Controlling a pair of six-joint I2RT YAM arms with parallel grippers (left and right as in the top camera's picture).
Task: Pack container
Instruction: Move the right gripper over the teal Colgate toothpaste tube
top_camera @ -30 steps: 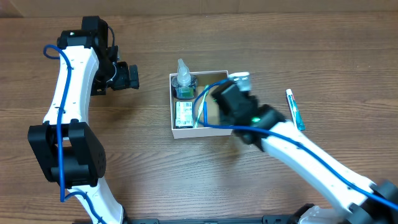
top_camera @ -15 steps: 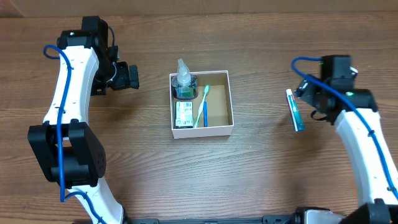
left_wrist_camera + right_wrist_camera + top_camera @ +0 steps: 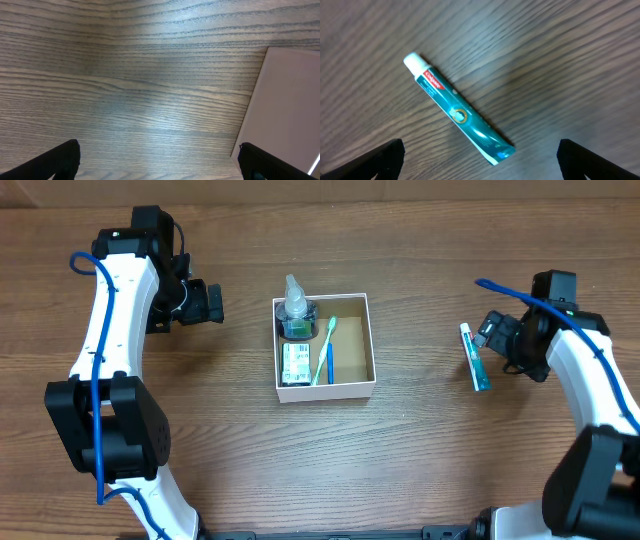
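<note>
The container (image 3: 371,352), a square white-walled box with a brown floor, sits mid-table. In it are a clear bottle (image 3: 296,308), a small white packet (image 3: 294,365) and a blue-green toothbrush (image 3: 325,352). A teal toothpaste tube (image 3: 474,357) lies on the wood to the right. My right gripper (image 3: 497,343) hovers just beside it, open and holding nothing. From the right wrist, the tube (image 3: 457,115) lies diagonally ahead of the spread jaws (image 3: 480,162). My left gripper (image 3: 208,302) is open and off to the container's left. Its wrist view shows the white wall (image 3: 285,105) beside one fingertip (image 3: 265,162).
The table is brown wood. The left arm's white links (image 3: 110,310) run down the left side and the right arm's links (image 3: 600,400) run down the right edge. Bare brown floor (image 3: 351,350) shows in the container's right half.
The right arm pulled away from the container to the right side, beside the toothpaste tube, its jaws opening wide. The toothbrush now lies in the container. The left arm stayed still.
</note>
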